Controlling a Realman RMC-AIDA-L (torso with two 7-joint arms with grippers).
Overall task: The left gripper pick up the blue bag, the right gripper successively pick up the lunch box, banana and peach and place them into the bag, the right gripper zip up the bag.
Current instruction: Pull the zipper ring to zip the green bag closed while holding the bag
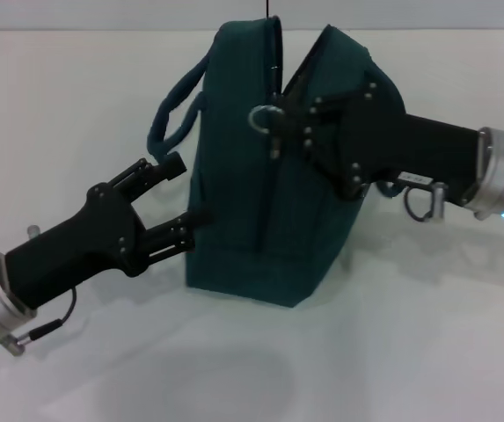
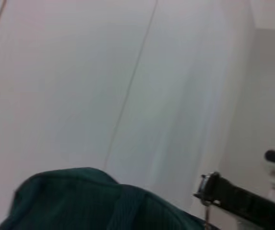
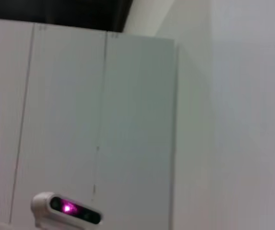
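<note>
The blue bag stands upright on the white table, its two loop handles hanging one on each side and its top seam gaping a little at the far end. My right gripper reaches in from the right and is shut on the ring zipper pull on the bag's upper front. Low on the left, my left gripper is open, its fingertips right against the bag's side with nothing held. The bag's teal fabric fills the left wrist view's lower part. The lunch box, banana and peach are out of view.
The white table extends around the bag. In the left wrist view my right arm's black body shows beyond the bag. The right wrist view holds only white wall panels and a small white device with a pink light.
</note>
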